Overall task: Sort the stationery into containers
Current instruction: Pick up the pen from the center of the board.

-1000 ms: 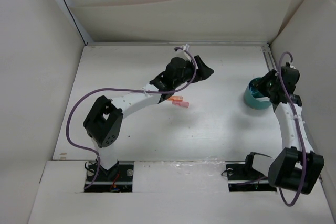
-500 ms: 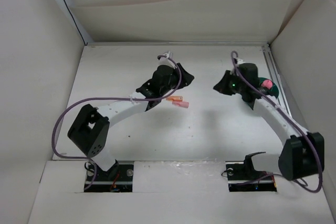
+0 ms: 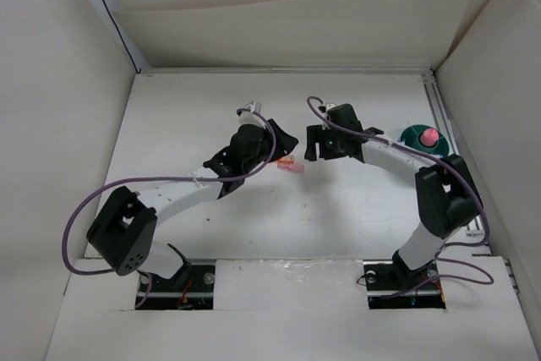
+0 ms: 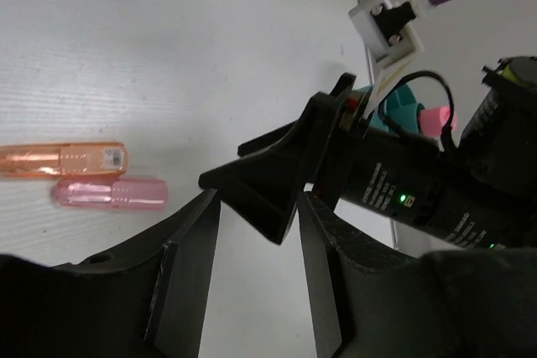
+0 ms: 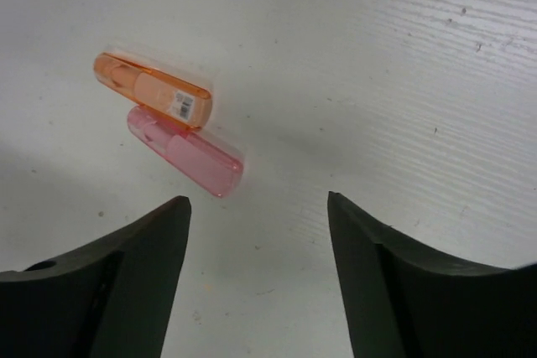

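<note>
An orange piece (image 5: 155,90) and a pink piece (image 5: 185,153) of stationery lie side by side on the white table, also visible in the left wrist view as the orange piece (image 4: 63,159) and the pink piece (image 4: 109,193). My right gripper (image 5: 256,200) hovers open just beside them, nothing between its fingers. My left gripper (image 4: 258,199) faces it from the other side, its jaws narrowly apart and empty. From above, the left gripper (image 3: 283,143) and right gripper (image 3: 314,145) flank the pieces (image 3: 288,165). The teal container (image 3: 414,134) at the right holds a pink-topped item (image 3: 429,135).
White cardboard walls enclose the table on the left, back and right. A metal rail (image 3: 439,112) runs along the right edge beside the container. Purple cables loop off both arms. The two grippers stand close together near the table's middle.
My right arm swung left from the teal container to the table's middle and its jaws opened; the pink-topped item now shows in the container. My left gripper drew back toward me and narrowed.
</note>
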Robot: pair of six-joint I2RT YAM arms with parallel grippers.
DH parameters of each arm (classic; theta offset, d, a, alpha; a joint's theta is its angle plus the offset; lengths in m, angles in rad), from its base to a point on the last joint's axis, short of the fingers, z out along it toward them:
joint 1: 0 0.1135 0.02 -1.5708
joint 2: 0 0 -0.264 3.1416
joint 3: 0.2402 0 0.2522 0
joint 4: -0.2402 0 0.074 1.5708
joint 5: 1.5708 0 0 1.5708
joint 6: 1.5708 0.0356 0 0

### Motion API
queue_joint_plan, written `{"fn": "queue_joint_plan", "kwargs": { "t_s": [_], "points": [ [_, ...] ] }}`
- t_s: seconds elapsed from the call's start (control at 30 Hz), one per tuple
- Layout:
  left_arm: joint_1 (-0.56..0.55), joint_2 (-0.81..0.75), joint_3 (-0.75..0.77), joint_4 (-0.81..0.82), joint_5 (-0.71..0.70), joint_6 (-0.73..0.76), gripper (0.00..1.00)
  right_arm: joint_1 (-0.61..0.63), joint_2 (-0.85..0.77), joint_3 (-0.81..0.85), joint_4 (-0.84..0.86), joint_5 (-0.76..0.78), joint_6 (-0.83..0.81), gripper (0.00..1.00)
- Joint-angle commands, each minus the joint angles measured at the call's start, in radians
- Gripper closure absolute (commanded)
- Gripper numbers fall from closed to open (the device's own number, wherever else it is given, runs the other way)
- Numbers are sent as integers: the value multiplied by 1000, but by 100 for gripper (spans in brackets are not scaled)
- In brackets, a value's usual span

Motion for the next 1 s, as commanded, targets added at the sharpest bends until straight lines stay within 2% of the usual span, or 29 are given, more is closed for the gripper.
{"fn": "queue_joint_plan", "kwargs": {
  "t_s": [0.0,0.03,0.23,0.5,0.97],
  "points": [
    [3,-60,-53,46,17,-32,62,16,15,41,15,76,-46,25],
    [3,-70,-65,46,17,-32,62,16,32,50,6,76,-55,22],
    [3,-152,-125,46,-6,-32,62,48,111,92,-12,51,-80,21],
    [3,-241,-144,35,-28,-32,62,131,153,102,-2,24,-133,29],
    [3,-300,-144,26,-48,-32,62,131,229,130,8,24,-142,29]
  ]
}}
